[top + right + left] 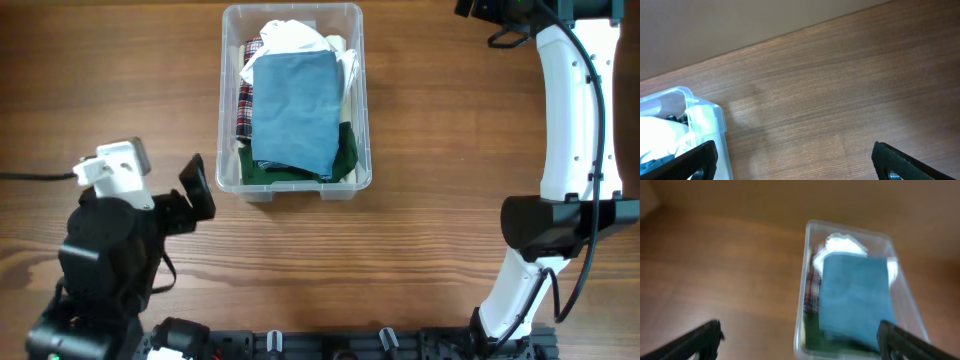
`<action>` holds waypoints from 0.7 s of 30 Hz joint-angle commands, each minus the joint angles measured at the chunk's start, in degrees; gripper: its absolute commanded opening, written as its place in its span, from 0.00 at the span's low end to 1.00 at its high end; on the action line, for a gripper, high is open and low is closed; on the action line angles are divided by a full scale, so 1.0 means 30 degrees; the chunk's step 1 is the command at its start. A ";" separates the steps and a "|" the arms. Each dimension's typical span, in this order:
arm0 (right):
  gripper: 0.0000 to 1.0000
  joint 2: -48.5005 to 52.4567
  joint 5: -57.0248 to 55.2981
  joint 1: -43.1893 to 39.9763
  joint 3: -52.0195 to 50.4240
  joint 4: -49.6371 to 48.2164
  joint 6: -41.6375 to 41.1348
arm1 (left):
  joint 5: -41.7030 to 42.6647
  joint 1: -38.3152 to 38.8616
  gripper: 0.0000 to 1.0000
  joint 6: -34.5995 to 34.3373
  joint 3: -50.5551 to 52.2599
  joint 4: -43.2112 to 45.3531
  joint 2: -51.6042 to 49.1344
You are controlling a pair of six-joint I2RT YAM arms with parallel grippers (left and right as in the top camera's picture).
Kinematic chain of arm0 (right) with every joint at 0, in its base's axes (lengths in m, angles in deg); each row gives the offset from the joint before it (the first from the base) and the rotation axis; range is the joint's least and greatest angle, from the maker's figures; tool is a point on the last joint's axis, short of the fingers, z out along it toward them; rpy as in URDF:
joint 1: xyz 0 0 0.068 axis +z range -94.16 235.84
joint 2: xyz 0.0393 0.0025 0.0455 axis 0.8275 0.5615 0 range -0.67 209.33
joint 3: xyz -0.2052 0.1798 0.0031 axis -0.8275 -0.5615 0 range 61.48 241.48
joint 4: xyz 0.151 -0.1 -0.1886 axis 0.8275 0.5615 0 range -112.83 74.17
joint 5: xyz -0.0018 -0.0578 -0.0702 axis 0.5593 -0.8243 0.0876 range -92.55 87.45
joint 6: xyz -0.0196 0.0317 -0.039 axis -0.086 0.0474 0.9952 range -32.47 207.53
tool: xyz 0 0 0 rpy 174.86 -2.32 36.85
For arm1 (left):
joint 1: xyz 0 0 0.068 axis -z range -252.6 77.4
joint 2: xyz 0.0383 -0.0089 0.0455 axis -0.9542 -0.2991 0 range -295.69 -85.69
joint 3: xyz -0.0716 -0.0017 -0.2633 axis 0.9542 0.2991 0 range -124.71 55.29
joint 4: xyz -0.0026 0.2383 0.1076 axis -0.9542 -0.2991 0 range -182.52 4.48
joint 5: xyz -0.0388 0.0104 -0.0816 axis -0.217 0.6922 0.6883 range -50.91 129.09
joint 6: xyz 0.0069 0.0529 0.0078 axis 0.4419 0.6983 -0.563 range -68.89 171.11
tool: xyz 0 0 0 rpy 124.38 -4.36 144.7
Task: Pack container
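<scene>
Brown wood-grain tabletop (450, 120) fills all three views, bare on the right side. Over it curves the white-shelled right arm (575, 110), whose far end is cut off by the overhead picture's top edge; the black left arm (100, 260) sits at the near left corner, partly out of frame. At the far middle of the table stands the clear rectangular plastic container (362, 100) with rounded corners, well apart from both arms. A folded blue cloth (295, 110) lies on top inside it, hiding most of what is beneath: only edges show of a white cloth (295, 38) at the far end, a red plaid cloth (245, 110) along the left wall and a dark green cloth (345, 160) at the near end. The left gripper (800, 340) stands wide open and empty, its view blurred, facing the container. The right gripper (795, 152) is likewise spread wide above bare wood, holding nothing, with just a corner of the container showing at lower left.
</scene>
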 commanded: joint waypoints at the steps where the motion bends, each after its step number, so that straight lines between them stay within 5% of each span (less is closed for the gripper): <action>1: 1.00 0.0189 -0.0182 0.0131 -0.0044 -0.0007 -0.0240 | 0.2659 -0.2113 1.00 0.0765 0.3424 0.3453 0.1515; 11: 1.00 0.0189 -0.0182 0.0131 -0.0044 -0.0007 -0.0240 | 0.5588 -0.4189 1.00 0.0758 1.1278 1.2582 0.6324; 21: 1.00 0.0189 -0.0182 0.0131 -0.0044 -0.0007 -0.0248 | 0.6579 -0.4175 1.00 0.0750 1.6393 1.7041 0.9755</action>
